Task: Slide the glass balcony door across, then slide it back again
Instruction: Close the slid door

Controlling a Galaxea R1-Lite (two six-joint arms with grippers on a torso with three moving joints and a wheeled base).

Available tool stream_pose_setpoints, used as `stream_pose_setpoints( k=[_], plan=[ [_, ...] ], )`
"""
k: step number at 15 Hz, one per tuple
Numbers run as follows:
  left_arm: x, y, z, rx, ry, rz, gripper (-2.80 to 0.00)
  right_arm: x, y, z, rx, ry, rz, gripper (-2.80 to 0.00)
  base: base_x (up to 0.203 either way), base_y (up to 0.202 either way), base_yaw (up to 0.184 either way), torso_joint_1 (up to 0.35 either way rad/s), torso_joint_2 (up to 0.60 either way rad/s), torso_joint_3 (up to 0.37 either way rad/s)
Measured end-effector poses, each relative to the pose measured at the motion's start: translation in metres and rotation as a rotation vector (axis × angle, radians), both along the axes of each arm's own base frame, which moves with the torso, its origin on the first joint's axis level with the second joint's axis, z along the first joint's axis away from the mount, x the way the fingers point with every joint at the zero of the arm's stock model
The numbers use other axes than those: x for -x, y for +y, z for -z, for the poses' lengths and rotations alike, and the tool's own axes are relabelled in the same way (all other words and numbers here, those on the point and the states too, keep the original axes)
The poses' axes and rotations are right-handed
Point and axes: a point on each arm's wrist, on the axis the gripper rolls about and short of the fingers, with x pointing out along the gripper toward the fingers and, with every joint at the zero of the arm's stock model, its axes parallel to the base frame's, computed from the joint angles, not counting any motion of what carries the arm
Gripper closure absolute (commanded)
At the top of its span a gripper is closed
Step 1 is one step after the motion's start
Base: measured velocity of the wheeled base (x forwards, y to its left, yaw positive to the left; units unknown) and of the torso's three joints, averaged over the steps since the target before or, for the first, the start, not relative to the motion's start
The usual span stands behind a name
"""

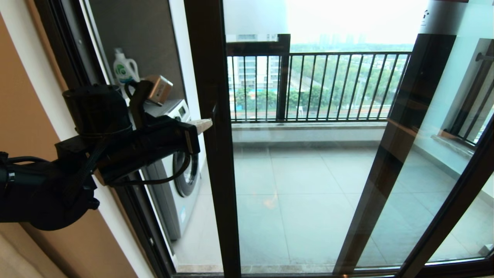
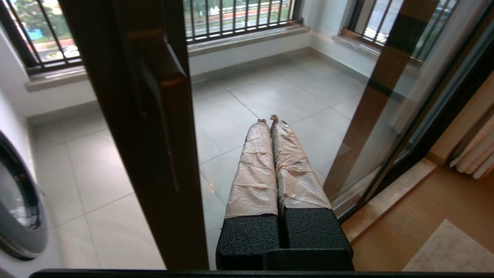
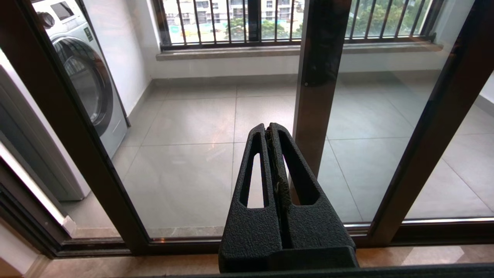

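Note:
The glass balcony door (image 1: pixel 308 185) is a tall clear pane with a frosted strip (image 1: pixel 254 17) at the top. Its dark brown stile (image 1: pixel 210 77) stands just left of centre. The stile (image 2: pixel 146 135) carries a dark bar handle (image 2: pixel 170 69). My left gripper (image 1: pixel 206 124) is raised at handle height with its tip at the stile's near edge; contact is unclear. Its tape-wrapped fingers are shut on nothing, and in the wrist view the left gripper (image 2: pixel 268 119) lies beside the stile, in front of the glass. My right gripper (image 3: pixel 269 125) is shut and empty, held low before the door's bottom rail (image 3: pixel 185 243); the head view does not show it.
A washing machine (image 1: pixel 181 170) with a detergent bottle (image 1: pixel 125 69) on it stands on the balcony at the left. A black railing (image 1: pixel 328 85) runs along the far side. A second brown stile (image 1: pixel 397 154) and the outer frame (image 1: pixel 455 200) stand at the right. Indoors are wooden floor and a rug (image 2: pixel 444 247).

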Motion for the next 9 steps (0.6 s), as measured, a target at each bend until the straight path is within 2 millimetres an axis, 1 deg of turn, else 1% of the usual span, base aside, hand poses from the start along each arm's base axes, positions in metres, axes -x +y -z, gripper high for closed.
stream_pose_setpoints(
  k=[2,7,9],
  plan=[
    [-0.002,-0.009,0.000,0.009,0.005,0.023,0.00,0.000,0.000,0.000,0.000,0.000,0.000,0.00,0.000,0.000,0.000,0.000,0.00,0.000],
    [-0.024,-0.024,0.001,0.043,0.023,0.023,0.00,0.000,0.000,0.000,0.000,0.000,0.000,0.00,0.000,0.000,0.000,0.000,0.00,0.000],
    [-0.031,-0.031,0.003,0.047,0.025,-0.013,0.00,0.000,0.000,0.000,0.000,0.000,0.000,0.00,0.000,0.000,0.000,0.000,0.00,0.000]
  ],
)
